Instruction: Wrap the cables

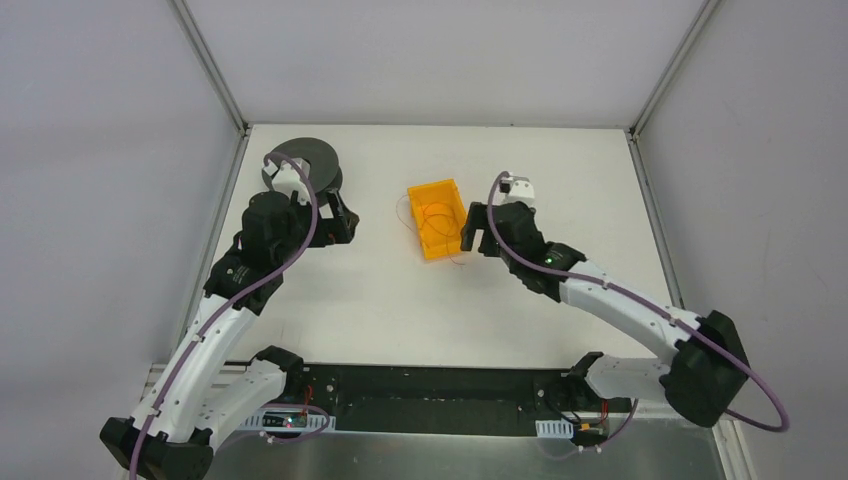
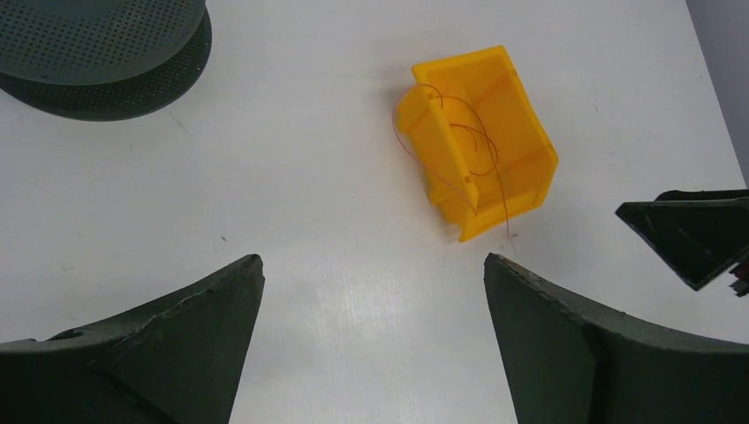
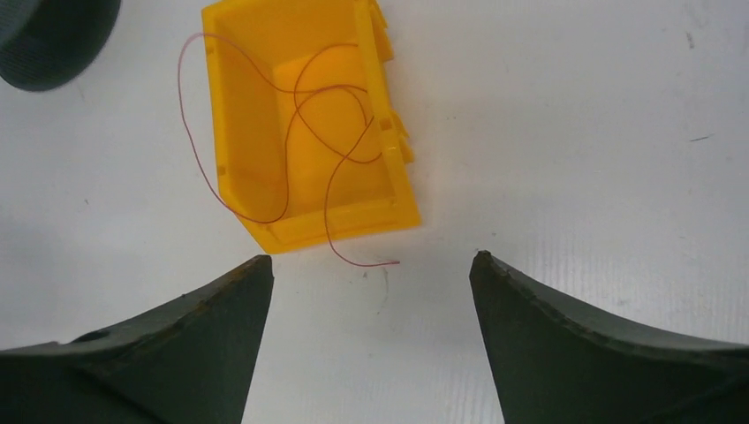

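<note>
A small yellow open-topped plastic bin (image 1: pixel 437 217) sits near the middle of the white surface (image 1: pixel 560 170), and everything else is easiest to place from it. The cables (image 3: pixel 327 132), hair-thin reddish wire in loose loops, lie mostly inside the bin. One loop hangs out over the bin's wall on the side towards the left arm. A short tail runs over the bin's near wall and ends on the surface just in front of it.

The right hand (image 1: pixel 475 228) stands just beside the bin on its right. Its two dark fingers are spread wide with nothing between them. From its own camera, the bin and the stray tail of wire lie just ahead of the fingertips.

The left hand (image 1: pixel 338 222) is off to the bin's left, farther from it than the right hand is. It is also spread fully and holds nothing. Beyond that hand, farther left and back from the bin, lies a stack of dark grey perforated round discs (image 1: pixel 305 160).
</note>
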